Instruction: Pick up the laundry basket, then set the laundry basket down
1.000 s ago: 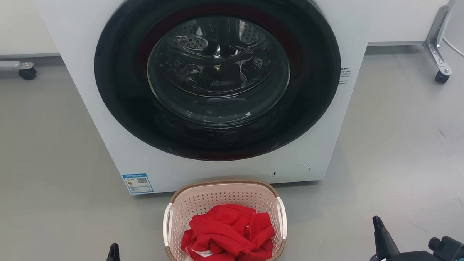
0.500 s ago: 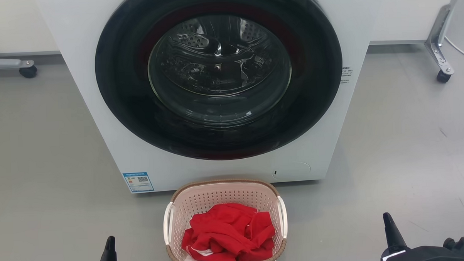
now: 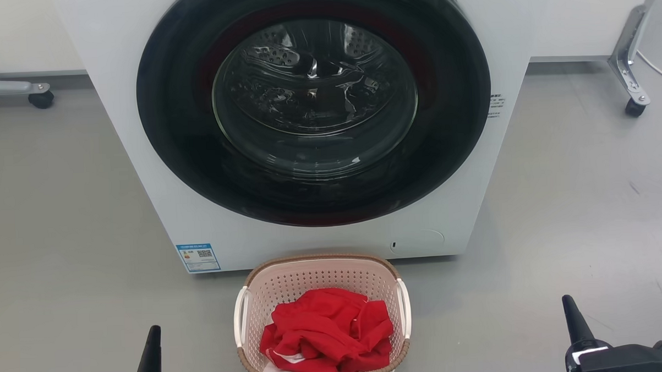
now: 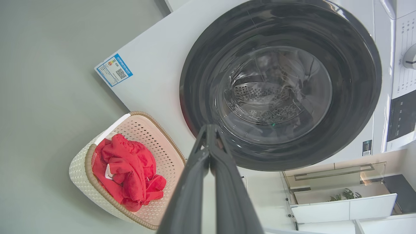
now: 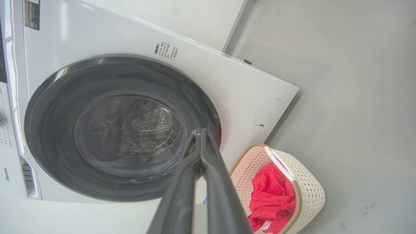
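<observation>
The basket [image 3: 317, 277] stands upright on the floor [image 3: 63, 245], its far rim just before the washer [image 3: 289, 248], with a red cloth [image 3: 325, 329] heaped inside; its white handles [image 3: 238, 316] lie one on each side, facing outward toward the arms. The left gripper [image 3: 154, 332] sits low at the left and the right gripper [image 3: 568, 304] low at the right; each is well apart from the basket and touches nothing. In the wrist views each pair of fingers is pressed together tip to tip, pinching nothing. No arm bears the basket, so I judge no lift is under way. The scene fits two stages alike: the basket waiting on the floor to be picked up, or set down again with the arms clear of it; the pictures don't settle which, so the next move can't be named. As to handling, the handles look like the natural holds, one per arm; fingers pressed shut like these couldn't take them without parting, and an uneven lift might spill the cloth.
</observation>
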